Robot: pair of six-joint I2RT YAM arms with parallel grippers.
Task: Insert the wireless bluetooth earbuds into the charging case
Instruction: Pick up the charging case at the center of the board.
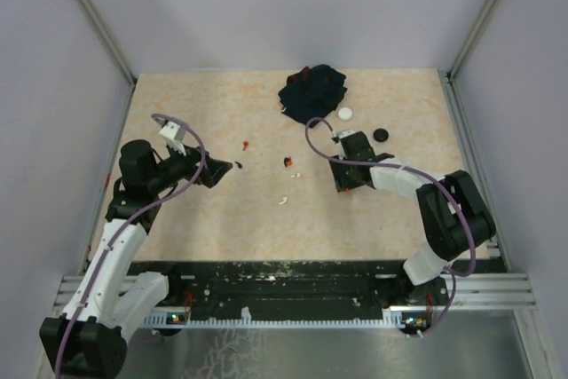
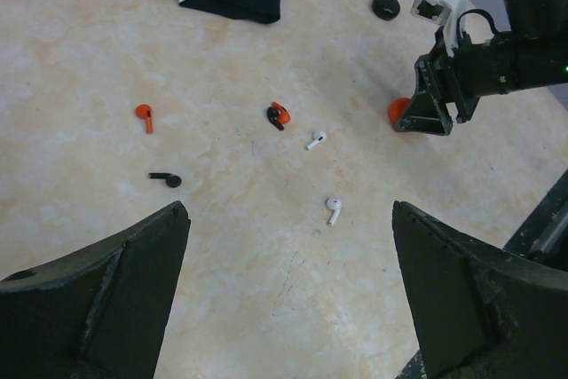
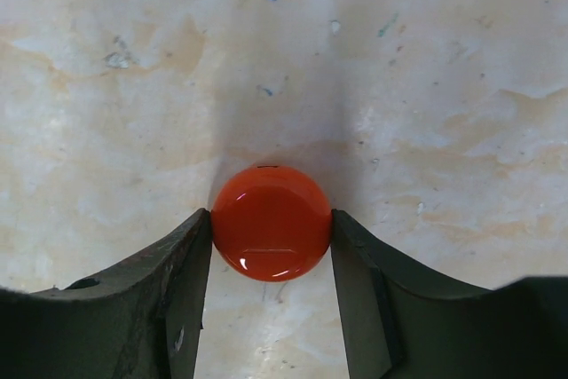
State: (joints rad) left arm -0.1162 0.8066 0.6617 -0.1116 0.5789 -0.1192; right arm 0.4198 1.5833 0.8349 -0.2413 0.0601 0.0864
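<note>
A beige marbled tabletop (image 1: 177, 228) is seen from above, with a crumpled dark navy cloth (image 1: 312, 89) at its far middle.

Well to the left of the cloth and nearer the arms, the left gripper (image 2: 288, 219) hangs over the table. Its jaws are spread wide and hold nothing.

The earbuds lie loose on the table, and none is in a case:
- A red earbud (image 2: 144, 114) lies left of the cloth and nearer the arms.
- A black earbud (image 2: 167, 179) lies a little nearer again, close to the left gripper's tip in the overhead view.
- A red-and-black pair of earbuds (image 2: 279, 114), the two pieces touching, lies in front of the cloth, slightly to its left.
- A first white earbud (image 2: 316, 139) lies just beyond the pair from the cloth.
- A second white earbud (image 2: 333, 209) lies farther from the cloth than any other earbud.

A white charging case (image 1: 344, 114) sits just beside the cloth's right edge. A black charging case (image 1: 381, 134) sits farther right and a little nearer.

In front of the cloth and to its right, the right gripper (image 3: 272, 217) is lowered to the table. It has closed in until both fingers (image 3: 182, 281) press the sides of an orange-red charging case (image 3: 266, 237). The case is round and glossy and rests on the tabletop between them.
</note>
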